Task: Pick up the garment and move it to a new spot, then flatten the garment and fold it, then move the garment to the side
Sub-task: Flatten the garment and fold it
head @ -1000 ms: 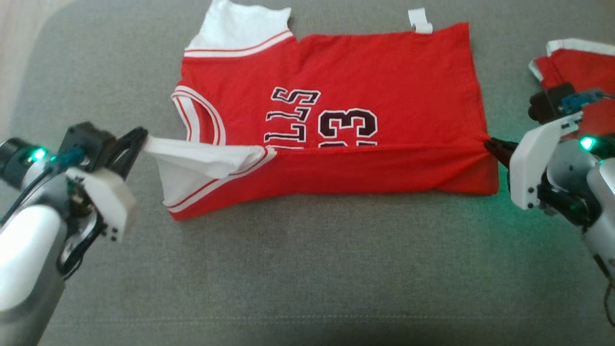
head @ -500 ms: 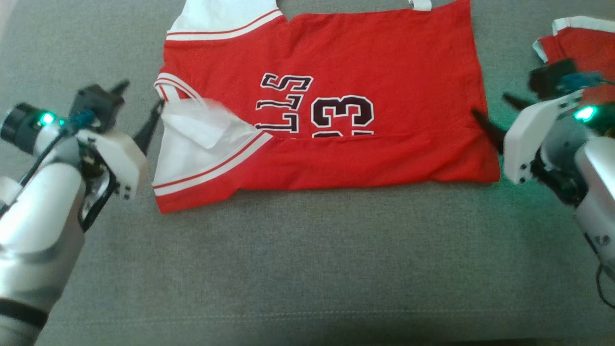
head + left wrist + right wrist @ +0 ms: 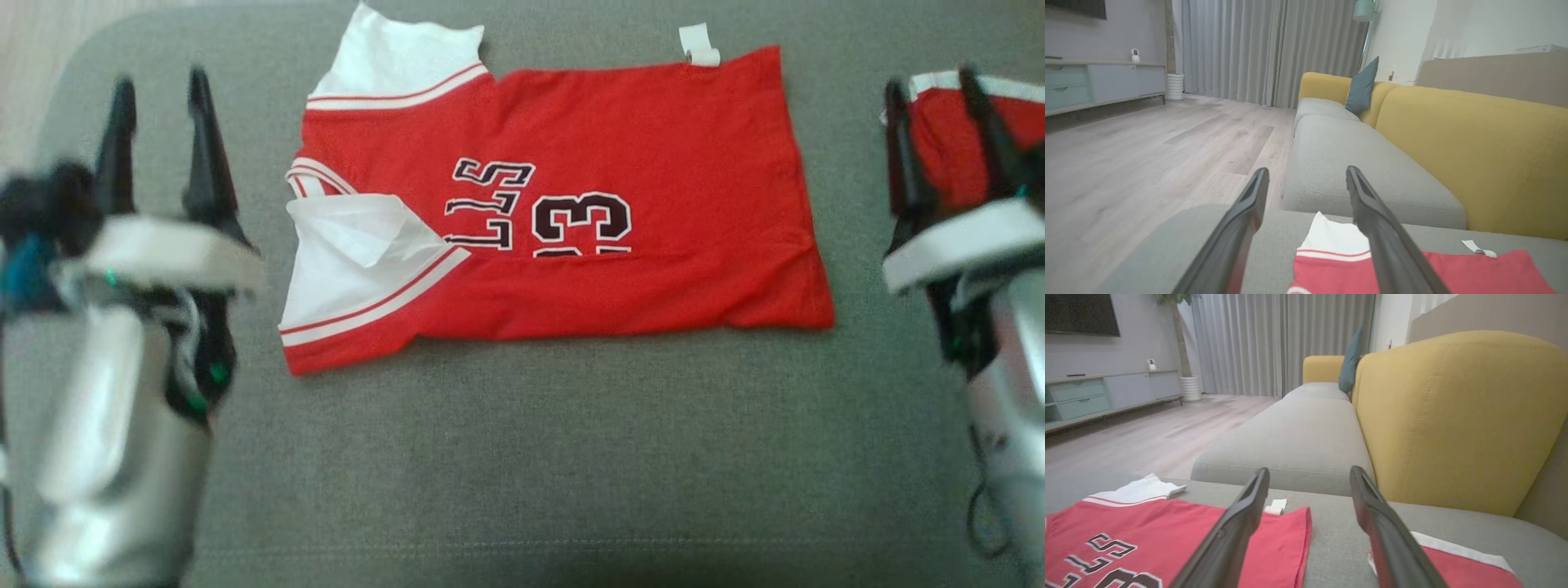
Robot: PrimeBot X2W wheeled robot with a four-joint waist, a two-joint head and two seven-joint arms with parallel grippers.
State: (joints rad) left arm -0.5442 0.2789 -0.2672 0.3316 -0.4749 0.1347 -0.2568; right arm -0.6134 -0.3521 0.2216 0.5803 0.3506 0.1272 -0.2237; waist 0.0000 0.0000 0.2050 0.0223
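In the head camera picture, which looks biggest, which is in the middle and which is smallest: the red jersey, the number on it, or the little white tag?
1. Jersey: biggest by far.
2. Number: middle, its lower part hidden by the fold.
3. Tag: smallest.

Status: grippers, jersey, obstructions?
Left gripper open, empty. Right gripper open, empty. Jersey on cushion, near edge folded over. Second red garment by right gripper.

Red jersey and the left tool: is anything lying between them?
No. In the head view only bare grey cushion separates the left tool from the red jersey.
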